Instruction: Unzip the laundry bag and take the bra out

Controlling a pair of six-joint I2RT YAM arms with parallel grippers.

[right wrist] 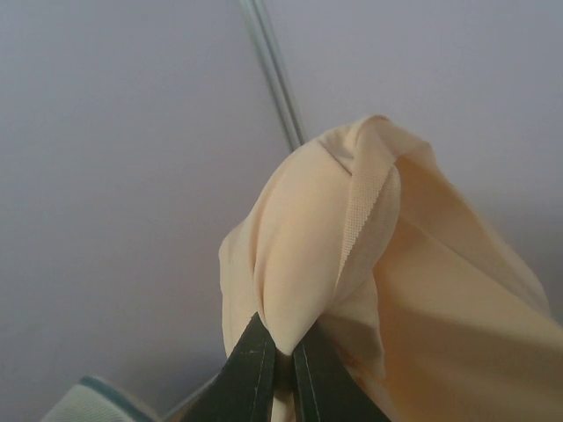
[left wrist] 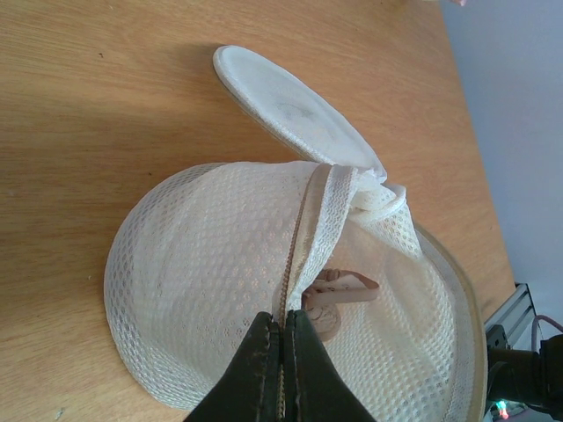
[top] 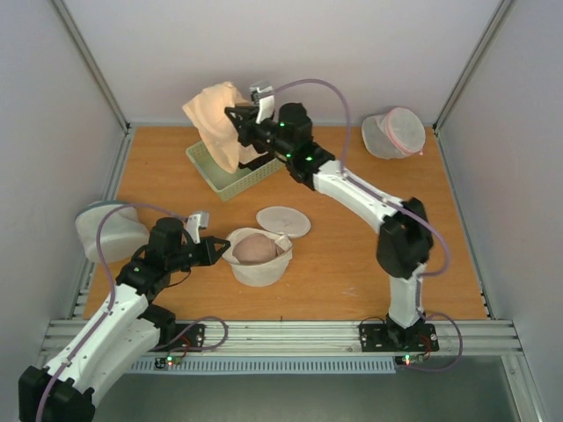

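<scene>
On the orange-brown wooden table [top: 352, 264], the round cream-white mesh laundry bag [top: 259, 268] [left wrist: 202, 264] sits near the middle, top open, with a brownish rounded item [top: 255, 249] inside. The left gripper [top: 222, 251] [left wrist: 283, 352] is pinched tight on the zip edge at the bag's left rim. Well apart, at the back, the peach fabric bra [top: 215, 114] [right wrist: 325, 255] hangs clamped in the right gripper [top: 239, 123] [right wrist: 281, 360], above a pale green slotted plastic basket [top: 233, 180].
</scene>
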